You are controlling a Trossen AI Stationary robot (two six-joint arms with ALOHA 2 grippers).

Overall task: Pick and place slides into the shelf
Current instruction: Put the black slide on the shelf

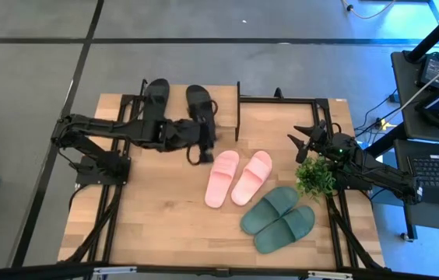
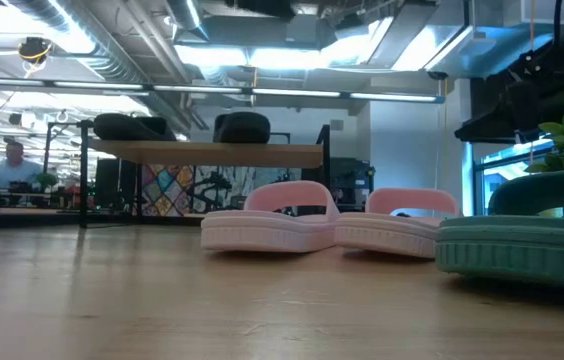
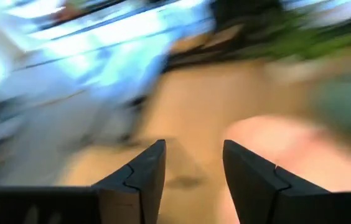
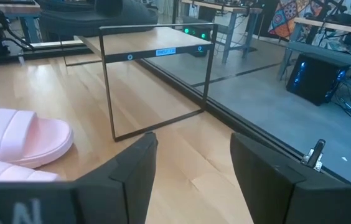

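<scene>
Left gripper (image 1: 198,152): fingers (image 3: 141,177) parted with bare wood showing between them, holding nothing; poised just off the shelf's near edge, close beside the second black slide.

Right gripper (image 1: 305,140): fingers (image 4: 132,171) spread wide, empty; parked over the right side of the counter (image 1: 165,225), beside the small green plant (image 1: 315,177).

Shelf (image 1: 184,120): low rack, light wood plank top on thin black frame, directly ahead of the left gripper and well apart from the right gripper.

Black slides, pair: one (image 1: 156,97) and the other (image 1: 201,105) resting on the shelf's top plank, side by side with a gap between; seen as two dark humps in the low view. The second one nearest the left gripper.

Pale pink slides, pair: first (image 1: 223,178) and second (image 1: 252,176) lying on the counter, side by side with a narrow gap between them, just beyond the left gripper toward the right arm, between the two grippers.

Dark green slides, pair: first (image 1: 271,208) and second (image 1: 285,229) on the counter, side by side, nearer the right gripper, just past the plant and beside the pink pair.

Background: a person (image 2: 7,165) seated far off in the room behind the counter.
</scene>
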